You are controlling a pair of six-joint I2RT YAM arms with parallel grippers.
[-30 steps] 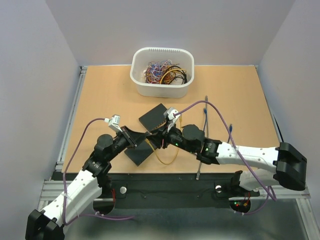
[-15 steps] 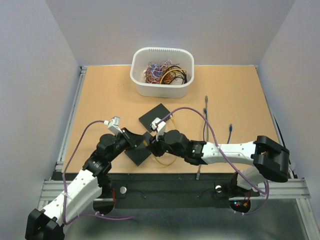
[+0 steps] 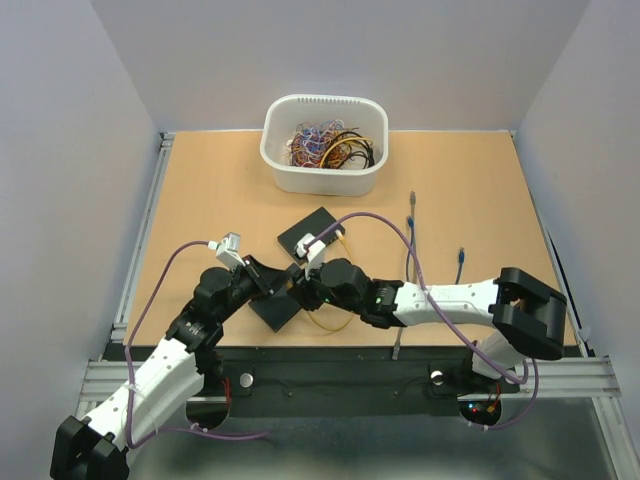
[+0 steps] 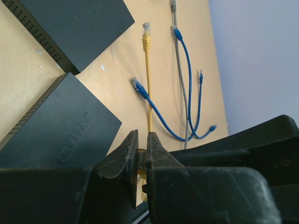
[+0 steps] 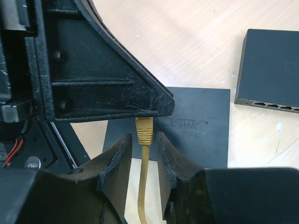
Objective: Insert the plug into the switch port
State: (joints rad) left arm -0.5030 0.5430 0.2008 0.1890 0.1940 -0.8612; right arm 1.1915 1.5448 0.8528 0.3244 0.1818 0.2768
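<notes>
My left gripper (image 3: 279, 284) (image 4: 141, 140) is shut on one yellow plug (image 4: 140, 160) (image 5: 144, 128) of a yellow cable (image 3: 326, 325), held just above the near black switch (image 3: 273, 309) (image 4: 51, 128) (image 5: 196, 126). The cable's other plug (image 4: 146, 31) lies free on the table. My right gripper (image 3: 303, 291) (image 5: 143, 142) is open, its jaws either side of the held plug's boot and cable with a gap on each side, right under the left gripper (image 5: 103, 70). A second black switch (image 3: 306, 233) (image 5: 268, 70) lies farther back, its ports showing in the right wrist view.
A white bin (image 3: 325, 140) of tangled cables stands at the back. Blue cables (image 4: 187, 93) (image 3: 460, 262) and a grey cable (image 4: 180, 70) (image 3: 411, 235) lie on the table to the right of the switches.
My right arm has moved down by the left gripper, bringing its open jaws around the yellow plug. The left arm has barely moved.
</notes>
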